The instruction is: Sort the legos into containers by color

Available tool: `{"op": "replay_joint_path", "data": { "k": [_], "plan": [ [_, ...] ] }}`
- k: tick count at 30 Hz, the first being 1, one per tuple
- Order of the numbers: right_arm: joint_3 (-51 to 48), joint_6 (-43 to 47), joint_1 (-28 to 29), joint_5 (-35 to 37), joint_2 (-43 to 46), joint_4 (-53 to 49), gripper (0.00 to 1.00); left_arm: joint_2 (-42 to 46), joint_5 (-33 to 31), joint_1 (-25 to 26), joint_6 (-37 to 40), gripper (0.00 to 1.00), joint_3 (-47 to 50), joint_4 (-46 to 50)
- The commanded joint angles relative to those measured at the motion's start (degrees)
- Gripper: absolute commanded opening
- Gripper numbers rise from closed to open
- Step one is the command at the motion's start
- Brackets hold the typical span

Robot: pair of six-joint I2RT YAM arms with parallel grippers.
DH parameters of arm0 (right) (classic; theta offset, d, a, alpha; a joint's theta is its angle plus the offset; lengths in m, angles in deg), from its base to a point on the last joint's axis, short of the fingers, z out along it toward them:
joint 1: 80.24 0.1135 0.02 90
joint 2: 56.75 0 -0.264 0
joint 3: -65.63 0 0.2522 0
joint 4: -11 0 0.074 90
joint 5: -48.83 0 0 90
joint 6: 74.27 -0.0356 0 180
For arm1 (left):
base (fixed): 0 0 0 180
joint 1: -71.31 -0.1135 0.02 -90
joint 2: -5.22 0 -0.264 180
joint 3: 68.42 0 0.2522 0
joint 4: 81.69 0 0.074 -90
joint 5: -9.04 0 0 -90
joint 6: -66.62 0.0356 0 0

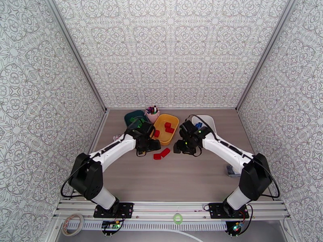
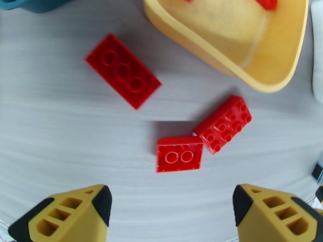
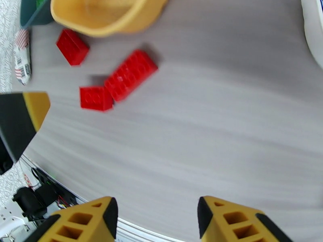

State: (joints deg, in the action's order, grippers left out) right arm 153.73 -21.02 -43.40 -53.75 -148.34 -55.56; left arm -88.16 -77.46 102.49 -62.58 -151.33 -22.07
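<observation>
Left gripper (image 2: 171,210): fingers apart, nothing between them, poised just short of a small red brick (image 2: 179,154). This touches a studded red brick (image 2: 224,124); a long red brick (image 2: 123,71) lies near. All sit beside the yellow tray (image 2: 258,79), which already holds reds and is likely their destination. Right gripper (image 3: 157,218): fingers apart, empty, over bare table (image 3: 226,117). Both arms reach forward, wrists tipped down.

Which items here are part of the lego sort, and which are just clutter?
Job: loose red legos, yellow tray, teal tray, white tray, blue legos in it.
Clutter: pink pen cup, striped red-white object, green ring.
</observation>
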Motion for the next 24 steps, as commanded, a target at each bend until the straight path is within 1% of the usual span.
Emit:
{"op": "replay_joint_path", "data": {
  "k": [1, 5, 8, 13, 17, 24],
  "plan": [
    [-2.79, -1.82, 0.34, 2.31, 3.30, 0.56, 0.57, -2.33, -2.22, 2.32, 5.57, 0.86, -1.54, -1.62],
    [-5.96, -3.26, 0.34, 3.59, 7.41, 0.60, 0.57, -5.08, -5.10, 4.45, 13.86, 0.86, -5.36, 0.25],
    [-8.59, -4.46, 0.38, 4.21, 10.81, 0.70, 0.57, -6.52, -5.58, 4.77, 17.76, 0.86, -7.16, 0.28],
    [-12.42, -6.25, 0.36, 5.44, 16.36, -0.09, 0.58, -8.73, -4.84, 4.71, 21.97, 0.86, -8.99, -0.55],
    [-15.16, -7.43, 0.34, 5.80, 20.00, -0.73, 0.58, -10.38, -4.13, 5.08, 24.29, 0.83, -10.25, -2.21],
    [-15.04, -7.46, 0.34, 5.83, 21.19, -3.25, 0.58, -14.53, -3.84, 6.50, 26.77, 0.82, -13.16, -4.40]
  ]
}}
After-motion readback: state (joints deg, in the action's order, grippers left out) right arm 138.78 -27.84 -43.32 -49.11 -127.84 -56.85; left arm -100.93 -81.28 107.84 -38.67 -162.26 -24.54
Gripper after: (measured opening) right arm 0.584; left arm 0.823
